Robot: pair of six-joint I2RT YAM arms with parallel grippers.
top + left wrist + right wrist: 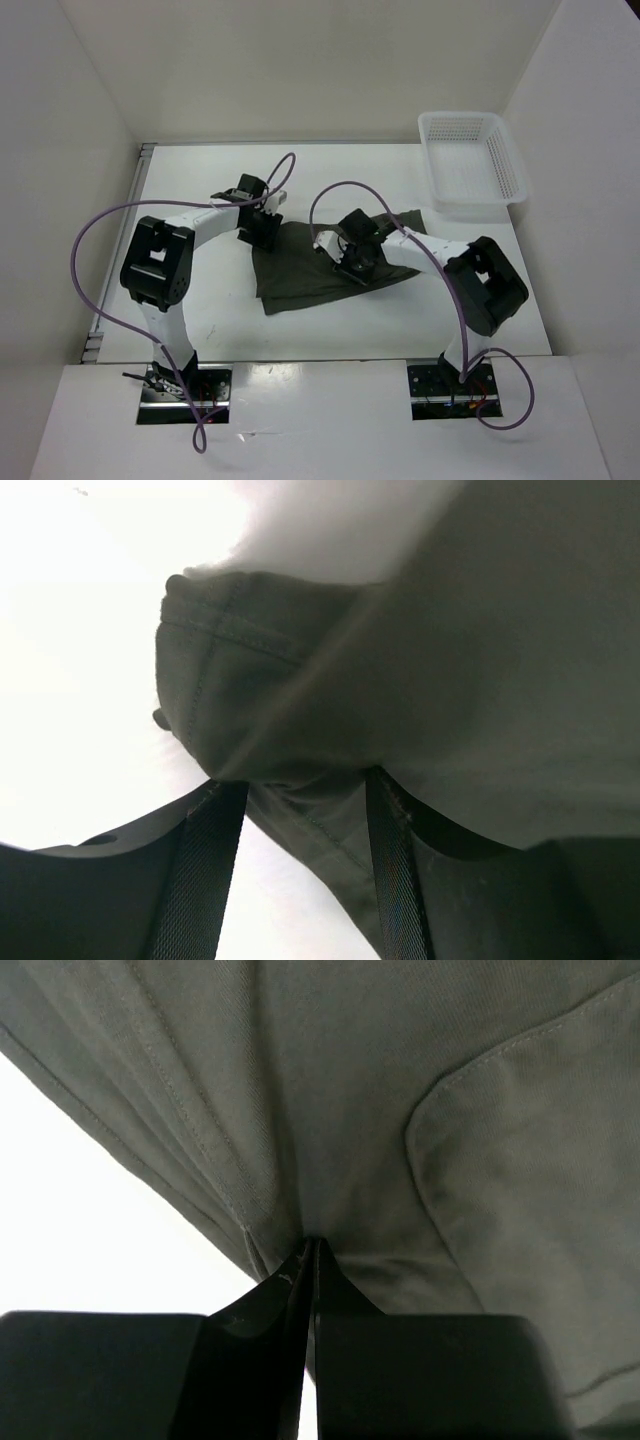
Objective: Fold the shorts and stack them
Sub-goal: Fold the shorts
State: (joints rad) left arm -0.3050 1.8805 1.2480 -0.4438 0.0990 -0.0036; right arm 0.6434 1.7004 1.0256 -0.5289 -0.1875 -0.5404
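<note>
shorts (300, 280) lie mid-worktop, soft, light and limp, likely best pinched at hems or corners; right gripper (310, 1248) is clamped on a fold; left gripper (300, 788) straddles their far-left corner, jaws apart

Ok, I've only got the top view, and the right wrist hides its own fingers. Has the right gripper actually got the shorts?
Observer: Yes. The right wrist view shows the right gripper shut, pinching a fold of the shorts.
Operator: And the left one?
Observer: The left gripper is open. Its fingers are apart with a stitched edge of the fabric lying between them, not clamped.
</note>
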